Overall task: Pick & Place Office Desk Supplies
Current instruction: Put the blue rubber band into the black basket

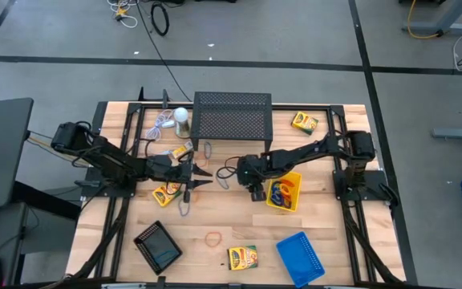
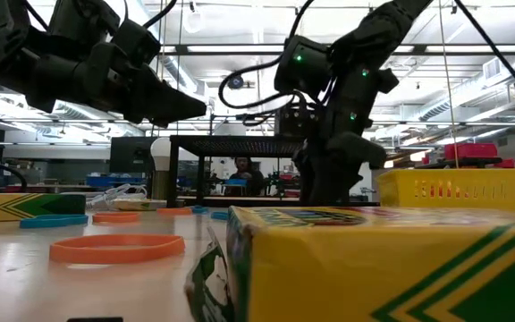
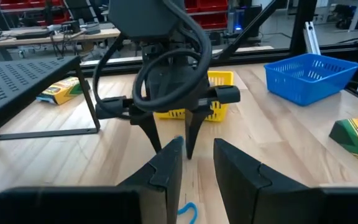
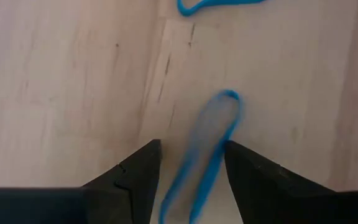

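With the right gripper (image 4: 188, 171) straddling a blue band (image 4: 207, 149) on the table, jaws open, nothing is held yet. Left gripper (image 3: 197, 162) hovers at 9 o'clock of it, part open, empty. Risk: thin band slips out on close; arms near, may collide. Yellow tray (image 1: 285, 193) sits at 3 o'clock.

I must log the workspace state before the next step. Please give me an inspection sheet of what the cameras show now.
Surface: wooden table, bare boards between items.
Job's things: yellow tray holding bands; blue tray and black tray at the near edge; crayon boxes; orange band.
Clutter: black mesh stand, white round object.
Grippers: right gripper open, straddling a blue band; left gripper partly open, empty.
Cables: cord by the white object; floor cables.
Surroundings: workshop; a person far behind.
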